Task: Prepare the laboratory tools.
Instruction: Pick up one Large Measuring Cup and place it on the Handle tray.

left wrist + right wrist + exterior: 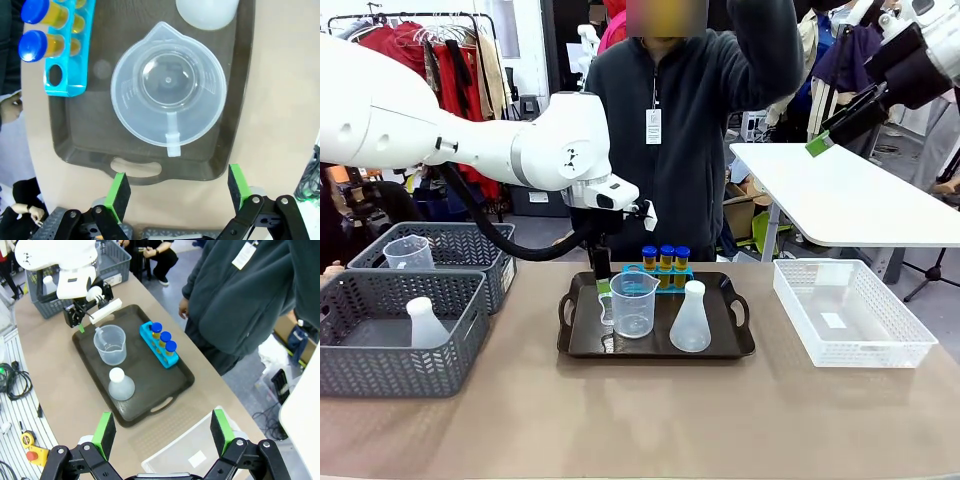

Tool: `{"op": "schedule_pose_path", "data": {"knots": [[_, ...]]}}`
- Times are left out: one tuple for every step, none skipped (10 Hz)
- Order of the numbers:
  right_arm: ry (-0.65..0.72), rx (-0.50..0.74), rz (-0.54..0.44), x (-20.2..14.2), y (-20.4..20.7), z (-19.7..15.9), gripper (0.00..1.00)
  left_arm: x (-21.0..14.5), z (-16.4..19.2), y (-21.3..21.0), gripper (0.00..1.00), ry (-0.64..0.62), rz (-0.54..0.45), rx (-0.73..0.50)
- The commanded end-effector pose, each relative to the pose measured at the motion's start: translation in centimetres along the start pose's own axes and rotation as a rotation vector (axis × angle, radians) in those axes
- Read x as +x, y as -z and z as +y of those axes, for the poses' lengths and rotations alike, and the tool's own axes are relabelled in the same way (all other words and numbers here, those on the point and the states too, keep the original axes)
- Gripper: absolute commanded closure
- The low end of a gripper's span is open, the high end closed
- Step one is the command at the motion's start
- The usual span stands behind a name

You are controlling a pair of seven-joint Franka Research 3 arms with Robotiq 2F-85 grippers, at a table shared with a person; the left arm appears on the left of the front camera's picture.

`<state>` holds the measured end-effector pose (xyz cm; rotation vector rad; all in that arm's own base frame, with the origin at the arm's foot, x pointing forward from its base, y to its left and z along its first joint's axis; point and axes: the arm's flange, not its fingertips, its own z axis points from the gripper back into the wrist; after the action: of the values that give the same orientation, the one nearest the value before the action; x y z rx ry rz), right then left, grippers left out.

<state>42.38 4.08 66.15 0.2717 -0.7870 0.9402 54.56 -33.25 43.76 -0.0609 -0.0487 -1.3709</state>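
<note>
Clear measuring beaker (168, 91) stands on the tray (100, 145); the left gripper (177, 190) hangs open above, empty; next likely fetching another tool.

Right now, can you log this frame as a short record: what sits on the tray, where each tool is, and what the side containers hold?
tray: dark handled tray at table centre
on tray: clear measuring beaker, white conical flask, blue tube rack with three blue-capped yellow tubes showing
left tool: open, empty, above the tray's handle edge, next to the beaker
right tool: open, empty, raised high above the table
grey baskets: near one holds a flask, far one a beaker
white basket: holds no tools
person: standing behind the tray
</note>
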Motion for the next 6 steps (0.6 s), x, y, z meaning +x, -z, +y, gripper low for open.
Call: {"op": "schedule_pose_path", "data": {"knots": [[-0.002, 0.003, -0.008, 0.01, -0.11, -0.02, 0.00, 0.11, 0.22, 0.03, 0.00, -0.004, -0.012, 0.011], [-0.002, 0.003, -0.008, 0.01, -0.11, -0.02, 0.00, 0.11, 0.22, 0.03, 0.00, -0.004, -0.012, 0.011], [-0.002, 0.003, -0.008, 0.01, -0.11, -0.02, 0.00, 0.11, 0.22, 0.03, 0.00, -0.004, -0.012, 0.011], [-0.002, 0.003, -0.008, 0.01, -0.11, -0.02, 0.00, 0.11, 0.22, 0.03, 0.00, -0.004, -0.012, 0.011], [-0.002, 0.003, -0.008, 0.01, -0.11, -0.02, 0.00, 0.11, 0.22, 0.03, 0.00, -0.004, -0.012, 0.011], [-0.002, 0.003, -0.008, 0.01, -0.11, -0.02, 0.00, 0.11, 0.22, 0.03, 0.00, -0.004, -0.012, 0.011]]}}
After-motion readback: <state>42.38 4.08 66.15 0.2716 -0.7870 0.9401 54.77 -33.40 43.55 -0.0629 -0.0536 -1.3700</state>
